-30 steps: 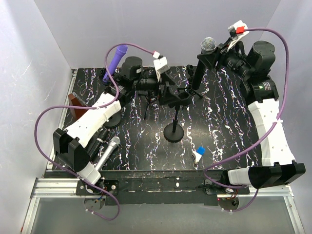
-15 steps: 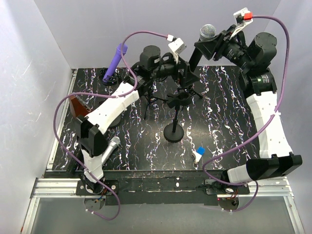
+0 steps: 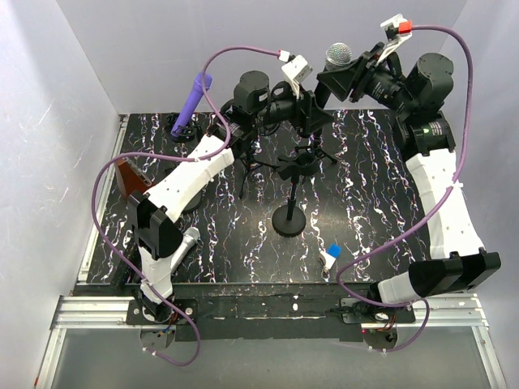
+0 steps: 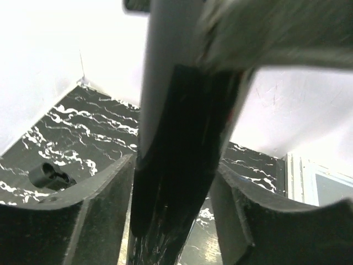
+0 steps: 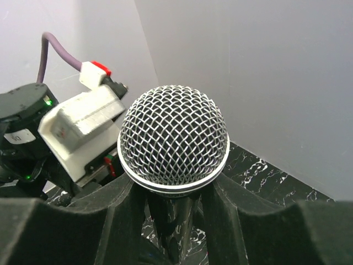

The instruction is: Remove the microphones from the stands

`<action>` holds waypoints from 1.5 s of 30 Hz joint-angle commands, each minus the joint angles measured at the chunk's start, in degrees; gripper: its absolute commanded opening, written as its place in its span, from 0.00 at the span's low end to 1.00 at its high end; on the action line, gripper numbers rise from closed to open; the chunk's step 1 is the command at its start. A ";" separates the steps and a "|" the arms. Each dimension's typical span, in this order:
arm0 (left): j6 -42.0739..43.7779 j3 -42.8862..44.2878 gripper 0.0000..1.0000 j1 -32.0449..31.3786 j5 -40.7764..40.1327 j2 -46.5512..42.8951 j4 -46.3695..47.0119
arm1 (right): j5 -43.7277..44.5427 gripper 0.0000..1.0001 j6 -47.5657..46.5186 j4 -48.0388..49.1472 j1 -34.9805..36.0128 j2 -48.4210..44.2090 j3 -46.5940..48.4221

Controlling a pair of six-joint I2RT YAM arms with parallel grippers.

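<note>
Now we are gripping the microphone (image 5: 174, 138) just under its mesh head in the right gripper (image 3: 347, 79), well above the empty stand (image 3: 289, 217). The left gripper (image 4: 175, 215) is flanking the handle; whether it is clamping, we cannot tell. Next, probably: carrying it clear and lowering it.

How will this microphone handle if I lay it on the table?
Probably rigid: the microphone shows no bend while held. Its round mesh head and smooth, tapering handle suggest it would roll, and could slip in a loose grip.

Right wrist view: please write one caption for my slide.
The right gripper holds the microphone just below its round mesh head.
</note>
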 commanded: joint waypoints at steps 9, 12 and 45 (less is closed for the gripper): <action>2.50 2.91 0.02 0.06 -1.56 -3.99 -0.47 | -1.69 0.06 -3.49 1.47 2.00 0.49 0.83; 5.93 3.35 0.00 0.23 -6.58 -6.01 -2.58 | -3.43 0.46 -4.36 1.72 2.09 -1.44 -0.83; 34.25 -47.08 0.00 8.58 -34.12 -53.39 -61.56 | 1.03 0.76 -20.72 -10.14 1.92 -19.11 -17.89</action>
